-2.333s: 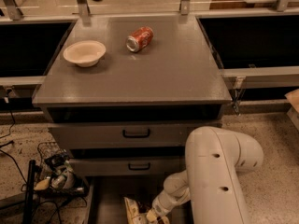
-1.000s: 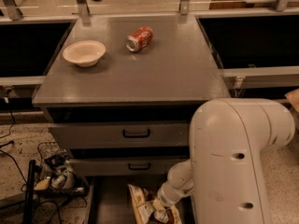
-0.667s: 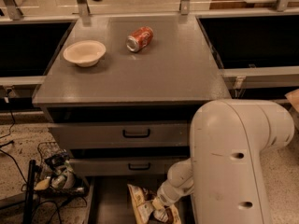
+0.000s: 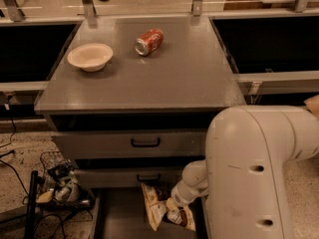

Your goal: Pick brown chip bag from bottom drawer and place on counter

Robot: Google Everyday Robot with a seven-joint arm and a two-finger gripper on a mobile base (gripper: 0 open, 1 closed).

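Grey bottom drawer (image 4: 117, 214) has one bag (image 4: 151, 206) coming out of it.

Overall: dim, with a warm brown cast.
Worktop (image 4: 189, 78): duller than the pale arm and bowl, lit from above, with a faint sheen at the far edge.
Bowl (image 4: 90, 57), can (image 4: 149, 42): soft shadows close beneath.
Under the worktop's near edge: a dark band.
Bottom drawer (image 4: 119, 218): murky; the gripper (image 4: 172, 207) is rising over it, holding the bag (image 4: 152, 205), shaded by the pale arm (image 4: 249, 173).
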